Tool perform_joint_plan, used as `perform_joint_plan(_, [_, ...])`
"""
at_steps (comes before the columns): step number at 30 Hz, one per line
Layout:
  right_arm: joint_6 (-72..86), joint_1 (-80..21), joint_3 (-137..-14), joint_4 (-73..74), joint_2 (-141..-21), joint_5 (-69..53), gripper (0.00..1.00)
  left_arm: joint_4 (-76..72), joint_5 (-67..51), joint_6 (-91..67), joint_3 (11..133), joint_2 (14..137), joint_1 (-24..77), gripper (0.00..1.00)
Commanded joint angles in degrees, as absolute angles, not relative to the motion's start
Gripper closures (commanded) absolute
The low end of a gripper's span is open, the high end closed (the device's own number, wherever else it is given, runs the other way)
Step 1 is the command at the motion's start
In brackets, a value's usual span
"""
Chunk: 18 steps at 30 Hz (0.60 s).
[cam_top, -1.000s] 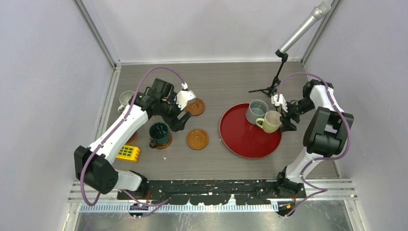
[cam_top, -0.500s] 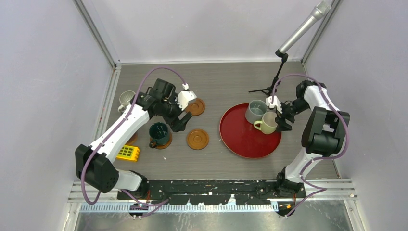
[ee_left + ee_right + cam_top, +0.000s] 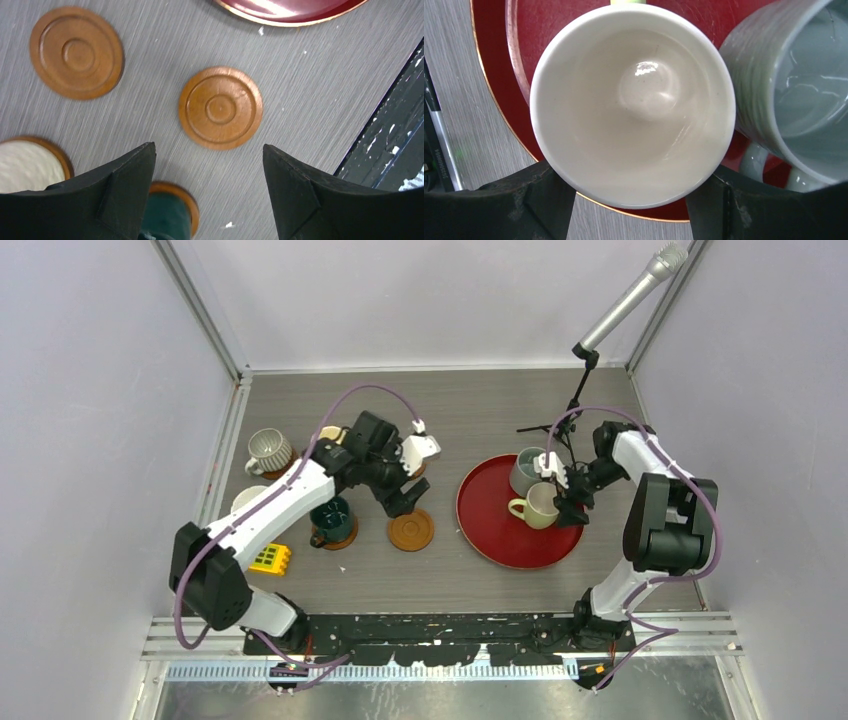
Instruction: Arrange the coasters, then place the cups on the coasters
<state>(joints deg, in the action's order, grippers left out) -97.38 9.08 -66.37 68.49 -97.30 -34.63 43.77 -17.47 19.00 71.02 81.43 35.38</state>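
My right gripper [image 3: 567,502] is open around a pale green cup [image 3: 631,105], one finger on each side, over the red tray [image 3: 500,540]. A grey-blue cup [image 3: 528,470] stands beside it on the tray. My left gripper [image 3: 207,147] is open and holds nothing, hovering well above a bare coaster [image 3: 220,107], also in the top view as a bare coaster [image 3: 411,529]. A second bare coaster [image 3: 76,51] lies further off. The dark teal cup [image 3: 331,520], the ribbed cup [image 3: 268,450] and a white cup [image 3: 25,165] each stand on a coaster.
A yellow gridded block [image 3: 268,558] lies near the left arm's base. A microphone stand [image 3: 560,425] rises behind the tray at the back right. Metal rails run along the table's left and near edges.
My right gripper has pushed the pale green cup leftward over the tray. My left gripper has swung right, towards the bare coaster, uncovering more of the ribbed cup.
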Motion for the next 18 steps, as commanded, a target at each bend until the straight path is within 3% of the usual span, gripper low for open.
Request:
perform_joint_plan(1, [-92.60,6.91,-64.17,65.71,-93.69,-37.38,0.25,35.26,-17.40,17.58,71.07,85.42,39.73,0.21])
perform_joint_plan(5, [-90.16,5.67,-63.38,64.61,-92.48,-37.92,0.25,32.92,-21.13,25.40,72.66,90.51,44.54,0.24])
perform_joint_plan(18, [-84.73,4.93,-59.69,61.42,-88.07,-37.69,0.25,29.64,-23.00,24.89,78.41,99.79,46.74,0.25])
